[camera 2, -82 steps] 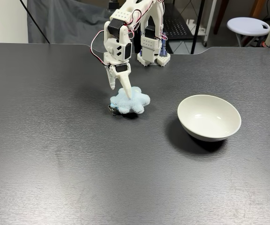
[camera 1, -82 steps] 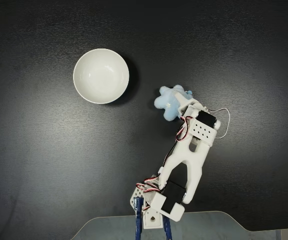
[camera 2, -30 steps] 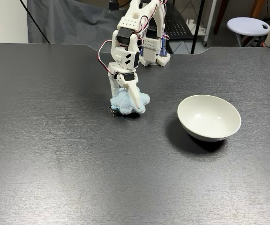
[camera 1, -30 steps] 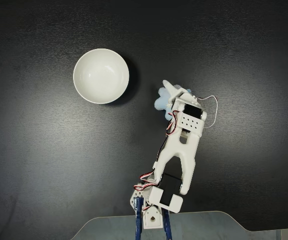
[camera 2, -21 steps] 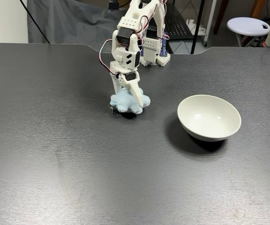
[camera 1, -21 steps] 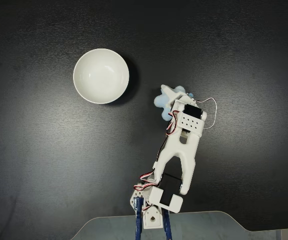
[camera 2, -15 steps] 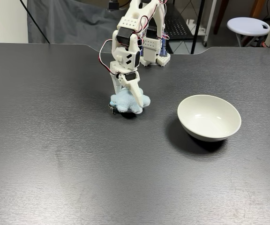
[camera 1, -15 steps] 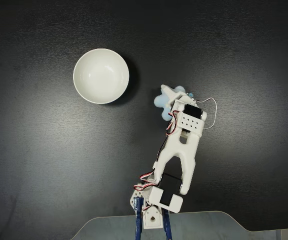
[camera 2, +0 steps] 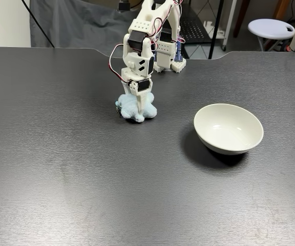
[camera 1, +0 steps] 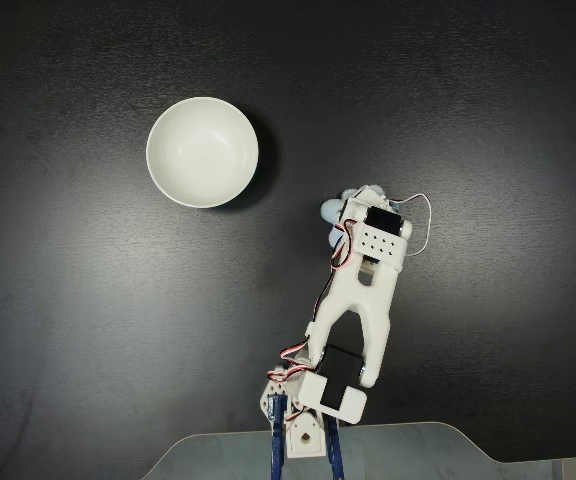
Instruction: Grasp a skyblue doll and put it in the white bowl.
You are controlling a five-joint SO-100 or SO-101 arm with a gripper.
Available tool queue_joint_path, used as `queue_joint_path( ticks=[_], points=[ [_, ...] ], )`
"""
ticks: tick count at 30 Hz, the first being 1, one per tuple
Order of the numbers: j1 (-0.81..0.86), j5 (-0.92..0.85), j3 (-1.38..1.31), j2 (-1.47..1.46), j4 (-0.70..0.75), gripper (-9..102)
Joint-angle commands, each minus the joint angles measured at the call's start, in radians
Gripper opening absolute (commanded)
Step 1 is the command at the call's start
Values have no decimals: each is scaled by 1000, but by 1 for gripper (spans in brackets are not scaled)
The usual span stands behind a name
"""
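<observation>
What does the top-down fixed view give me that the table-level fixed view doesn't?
Top-down only: the arm covering most of the skyblue doll. Table-level only: the gripper pressed down into the doll, which sits on the table, plus a white stool behind. Both: an empty white bowl, the dark table, and the open table gap between the doll and the bowl.

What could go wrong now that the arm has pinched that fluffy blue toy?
The jaws pinch the soft blue toy from above; fluffy plush can squash and slip out on the lift. The toy looks barely off the dark table, if at all, so it might drag rather than rise. The white bowl stands well apart, so a loose grip may drop it short.
</observation>
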Motion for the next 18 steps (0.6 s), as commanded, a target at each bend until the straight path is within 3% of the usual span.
queue_joint_path(
  ticks=[1,5,11,15,18],
  points=[
    [14,-5,-2,20,-3,-1],
    [20,81,-123,81,-29,-1],
    [57,460,-322,129,-17,-1],
    [31,522,-334,189,-15,-1],
    [-101,563,-328,295,15,-1]
  ],
)
